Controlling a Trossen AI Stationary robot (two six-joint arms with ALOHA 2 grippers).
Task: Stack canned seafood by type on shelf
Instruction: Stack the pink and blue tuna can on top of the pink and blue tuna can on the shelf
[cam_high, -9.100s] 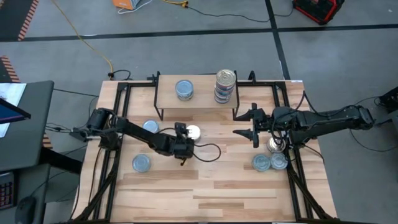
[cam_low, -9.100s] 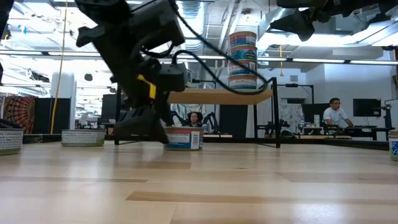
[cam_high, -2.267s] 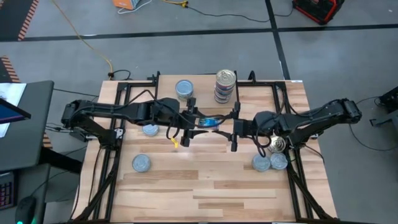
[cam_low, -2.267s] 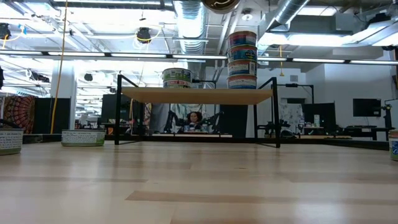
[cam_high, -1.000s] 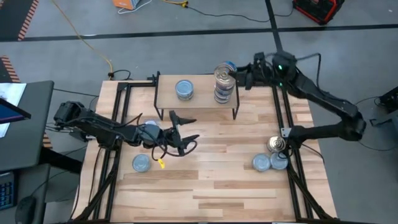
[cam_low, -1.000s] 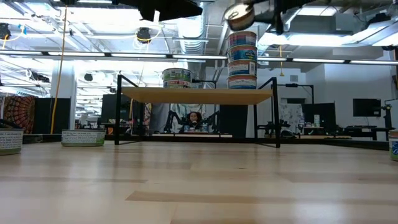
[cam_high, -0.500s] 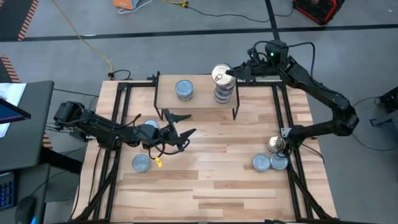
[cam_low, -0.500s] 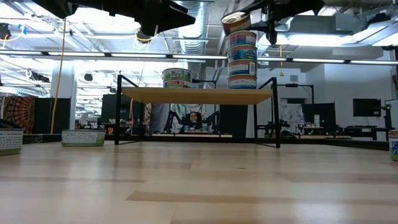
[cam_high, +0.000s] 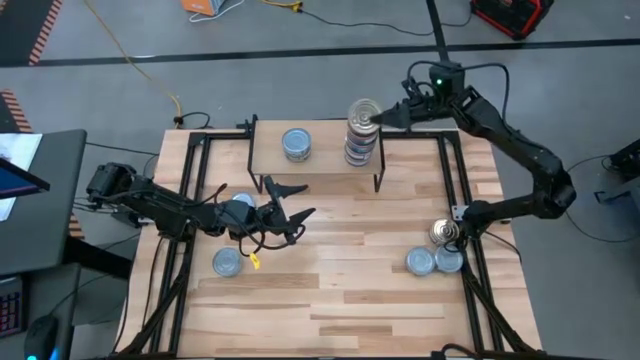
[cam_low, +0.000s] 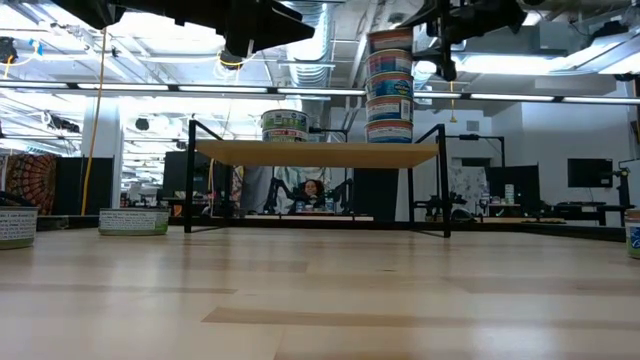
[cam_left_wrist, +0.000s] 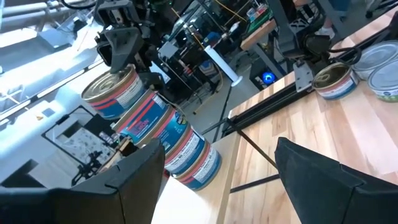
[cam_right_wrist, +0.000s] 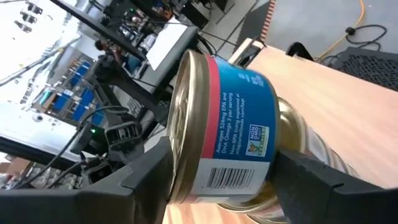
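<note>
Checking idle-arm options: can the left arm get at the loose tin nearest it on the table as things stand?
Probably yes: the left gripper hangs open high above the table, past the tin, with only its own arm partly over the tin.

Grey concrete floor crossed by dark seams, yellow cable trailing over it. Black desk beside the table. Open ceiling with ducts and strip lights; a seated person far back.
</note>
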